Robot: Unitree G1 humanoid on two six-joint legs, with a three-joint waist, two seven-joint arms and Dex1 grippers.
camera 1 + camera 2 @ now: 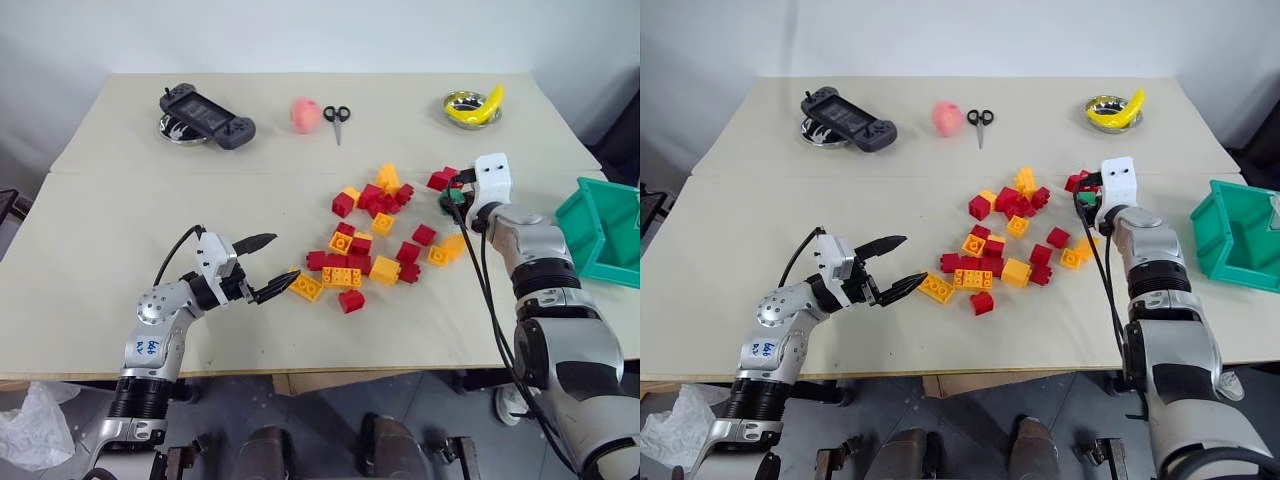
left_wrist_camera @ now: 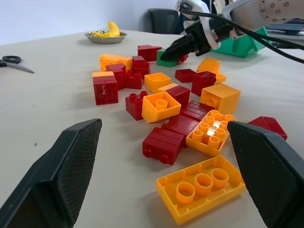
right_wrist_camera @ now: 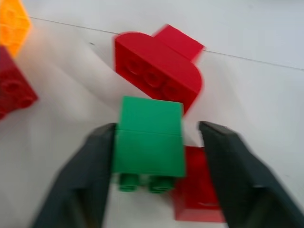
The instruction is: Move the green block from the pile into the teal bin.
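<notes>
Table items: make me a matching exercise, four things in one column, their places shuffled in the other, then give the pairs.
1. green block
2. banana
3. scissors
4. teal bin

A. at the table's right edge
B. beside the pink ball
C. between the right gripper's jaws
D. in the metal bowl

Pairs: 1-C, 2-D, 3-B, 4-A

Bright, even light; one wrist view blurred

Soft shadows lie short under the bricks [image 1: 372,232] on the pale table [image 1: 150,300]. The steel bowl [image 1: 465,105] glints. In the right wrist view the green block [image 3: 149,142] and red bricks [image 3: 156,76] smear with motion blur.
</notes>
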